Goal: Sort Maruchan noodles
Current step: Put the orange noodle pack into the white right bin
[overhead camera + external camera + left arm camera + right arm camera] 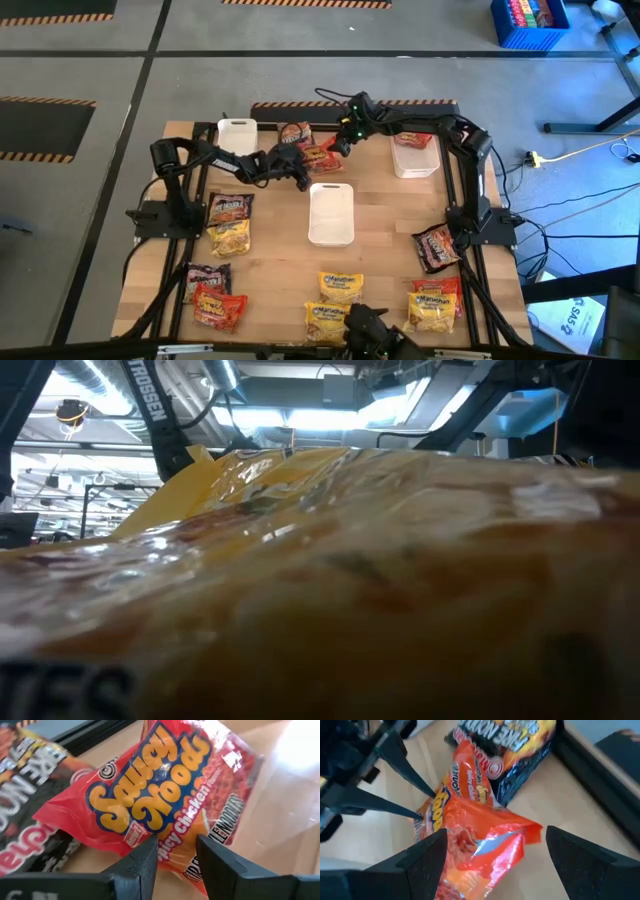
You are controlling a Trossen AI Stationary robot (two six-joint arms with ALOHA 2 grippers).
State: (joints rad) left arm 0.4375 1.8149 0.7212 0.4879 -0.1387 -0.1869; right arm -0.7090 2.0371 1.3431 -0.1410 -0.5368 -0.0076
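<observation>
A red noodle packet (318,157) with yellow lettering (150,795) sits at the table's far middle. One of its ends is against a dark packet (295,132) printed with flames (515,750). My left gripper (304,176) comes from the table's left and is part open at the red packet (470,830). My right gripper (341,140) comes from the far right and is open. Its fingers (432,855) stand wide on either side of the packet's crumpled other end, and I cannot tell whether they touch it. My left gripper (177,852) has its two fingers apart over the red packet's face near a long side edge, by the small print under the yellow lettering. The fingers (400,809) slant down from the table's left. Whether the packet rests on the wood, I cannot tell.
Three white trays stand at far left (237,135), centre (331,213) and far right (415,158). More packets lie along the left side (230,222), the near edge (338,288) and the right side (437,247). A yellow packet (320,580) fills the low view.
</observation>
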